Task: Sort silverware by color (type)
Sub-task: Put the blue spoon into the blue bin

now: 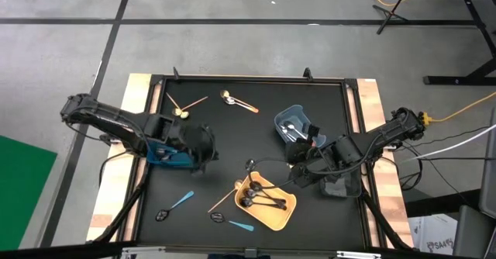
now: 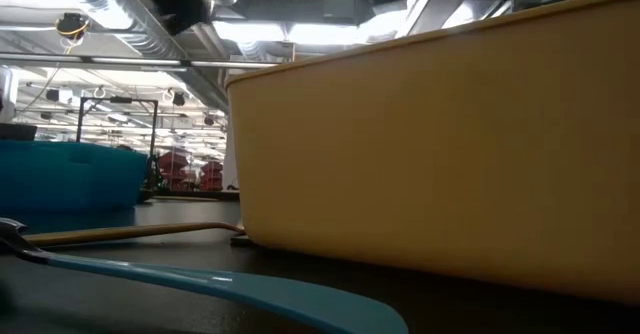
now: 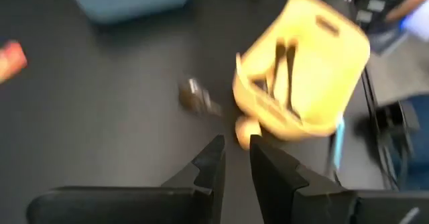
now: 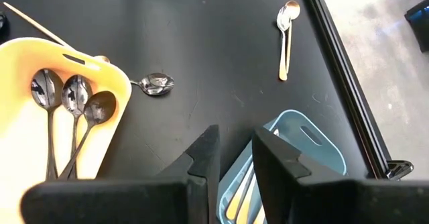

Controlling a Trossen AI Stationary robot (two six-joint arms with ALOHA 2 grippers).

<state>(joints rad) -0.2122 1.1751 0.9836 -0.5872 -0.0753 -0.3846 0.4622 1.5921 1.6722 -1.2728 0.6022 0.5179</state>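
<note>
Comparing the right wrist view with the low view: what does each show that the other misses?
Only the right wrist view shows three black spoons lying inside the yellow bin, a lone spoon bowl on the mat beside it, a tan-handled spoon farther off, the light-blue bin, and the right hand, holding nothing. Only the low view shows a light-blue-handled spoon lying close up, a wooden handle, a teal bin and the room's ceiling. Both share the yellow bin.

left gripper (image 3: pixel 234 153) – narrow gap, empty | right gripper (image 4: pixel 234 150) – same
</note>
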